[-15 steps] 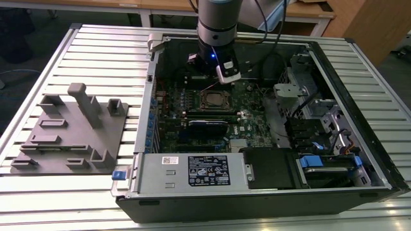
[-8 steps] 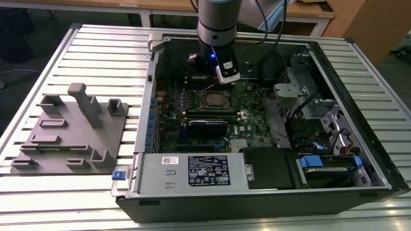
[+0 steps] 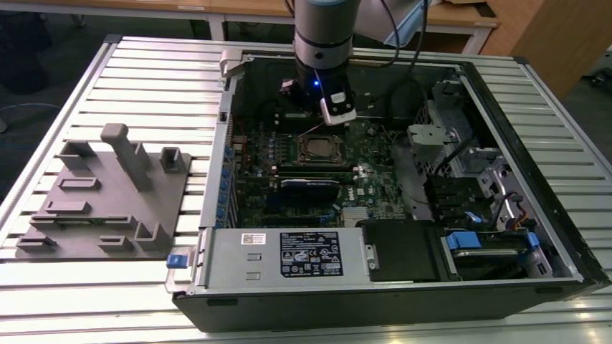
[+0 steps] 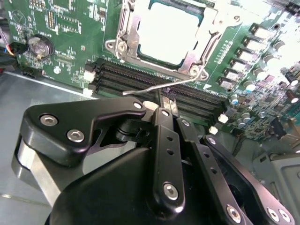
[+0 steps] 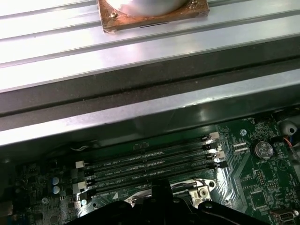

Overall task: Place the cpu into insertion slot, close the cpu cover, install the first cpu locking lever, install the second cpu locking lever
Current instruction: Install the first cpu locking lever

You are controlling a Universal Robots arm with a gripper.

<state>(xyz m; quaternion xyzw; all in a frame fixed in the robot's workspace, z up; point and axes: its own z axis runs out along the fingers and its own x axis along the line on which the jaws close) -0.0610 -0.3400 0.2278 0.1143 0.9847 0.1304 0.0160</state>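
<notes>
Silver-grey, the cpu (image 4: 168, 32) is sitting in the insertion slot (image 4: 197, 69) on the green board (image 4: 70, 42), with the cpu cover (image 4: 127, 29) lying closed around it. In the exterior view the gripper (image 3: 332, 123) is hanging at twelve o'clock of the socket, inside the open computer case (image 3: 383, 304). Its fingers (image 4: 163, 102) are pressing together, their tips just beside a thin locking lever (image 4: 150, 88) angling out from the socket's corner. Whether they are touching it cannot be told.

The exterior view looks down from afar on the table (image 3: 143, 72), while both wrist views, close behind the claw (image 4: 168, 101), share the memory slots (image 4: 140, 77) (image 5: 150, 164) before it.
</notes>
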